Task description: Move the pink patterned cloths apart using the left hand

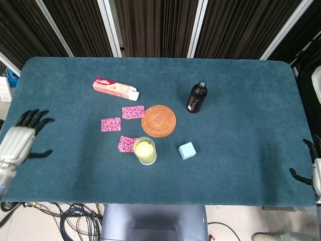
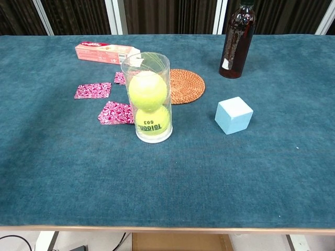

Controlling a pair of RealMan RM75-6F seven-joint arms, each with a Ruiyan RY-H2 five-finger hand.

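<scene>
The left hand [image 1: 19, 141] hung at the far left edge of the desk [image 1: 241, 165], well apart from everything, with its fingers spread and nothing in it. The right hand [image 1: 312, 165] only peeked in at the far right edge, so I could not tell if it was open or closed. Three pink patterned cloths [image 1: 123, 126] lay flat on the desk, none touching another: one [image 1: 133, 112] sat just beside the woven coaster [image 1: 158, 120], one [image 1: 111, 124] lay a bit to the left of it, and one [image 1: 126, 143] lay nearer the robot, right up against the clear tube of tennis balls [image 1: 144, 150]. They looked to me already spread apart, so the job seemed nearly or fully done. If the left hand had to come back to move one more, things could go wrong. The tube was tall and thin, and a bump from the arm could tip it over and send it rolling. The toothpaste box [image 1: 115, 88] was close to the cloths too and could get pushed. The cloths were small, thin squares, bright pink with a white swirly print, and they looked soft and very light. A thin cloth lying flat is hard to pick up, and fingers might just drag it and bunch it up.
</scene>
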